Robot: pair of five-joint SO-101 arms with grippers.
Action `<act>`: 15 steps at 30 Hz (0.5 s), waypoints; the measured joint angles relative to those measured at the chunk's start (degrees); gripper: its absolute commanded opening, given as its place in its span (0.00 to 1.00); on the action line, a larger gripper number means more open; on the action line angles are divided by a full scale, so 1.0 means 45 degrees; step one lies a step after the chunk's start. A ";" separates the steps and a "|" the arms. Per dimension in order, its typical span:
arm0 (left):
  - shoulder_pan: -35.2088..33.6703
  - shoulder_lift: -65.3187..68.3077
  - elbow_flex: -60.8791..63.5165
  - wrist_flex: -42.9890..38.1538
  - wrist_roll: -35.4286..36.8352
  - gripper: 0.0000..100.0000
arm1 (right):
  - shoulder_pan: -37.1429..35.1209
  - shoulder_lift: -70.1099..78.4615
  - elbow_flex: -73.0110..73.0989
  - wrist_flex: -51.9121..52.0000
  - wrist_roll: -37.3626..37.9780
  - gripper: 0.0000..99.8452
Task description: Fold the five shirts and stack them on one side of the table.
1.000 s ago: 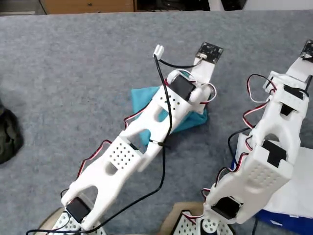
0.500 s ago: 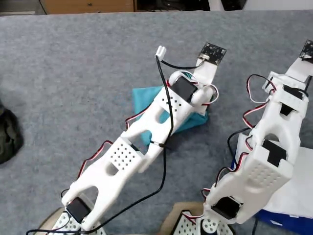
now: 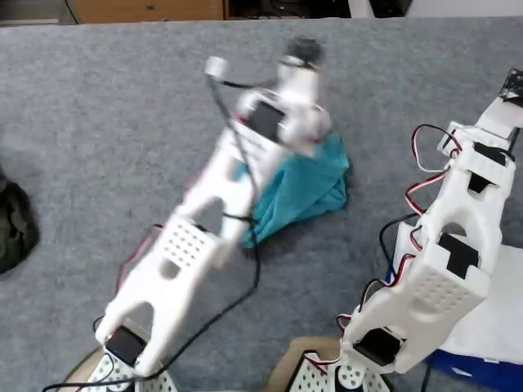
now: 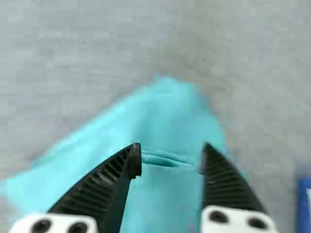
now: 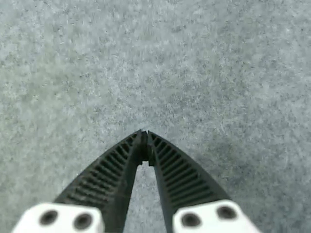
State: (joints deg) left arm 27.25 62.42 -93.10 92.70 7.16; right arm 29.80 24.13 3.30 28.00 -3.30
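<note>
A teal shirt (image 3: 301,189) lies crumpled on the grey table mat (image 3: 122,122), near the middle. The left arm (image 3: 245,155) stretches over the shirt's left part, its wrist above the far edge of the cloth. In the left wrist view my left gripper (image 4: 170,162) is open just above the teal shirt (image 4: 160,111), with a small fold of cloth between the fingertips but not clamped. The right arm (image 3: 458,245) stands at the right side. My right gripper (image 5: 145,145) is shut over bare grey mat, holding nothing.
A folded white shirt (image 3: 500,327) rests on a blue one (image 3: 474,365) at the front right corner, partly behind the right arm. A dark object (image 3: 12,229) sits at the left edge. Wooden furniture (image 3: 147,8) borders the far side.
The left arm has swung to the left and toward the far side, uncovering the right part of the teal shirt, which now looks more bunched. The right arm has not moved.
</note>
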 measured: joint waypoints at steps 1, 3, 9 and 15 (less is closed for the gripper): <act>-0.0625 -0.0176 0.0000 0.0137 0.0039 0.02 | -0.0137 0.0000 -0.0098 0.0137 0.0274 0.00; -0.1856 -0.0313 -0.0039 0.0391 0.0117 0.02 | -0.0664 0.0000 -0.0625 0.0899 0.1016 0.00; -0.4571 0.0449 -0.0098 0.1426 0.0723 0.02 | -0.3497 0.0117 -0.4044 0.6154 0.3927 0.00; -0.7053 0.1270 -0.0098 0.1524 0.0821 0.02 | -0.7150 0.1446 -0.8694 1.1741 0.6505 0.00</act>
State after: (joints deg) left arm -4.48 68.13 -93.54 99.56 10.86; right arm -2.37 30.64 -35.82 80.84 25.98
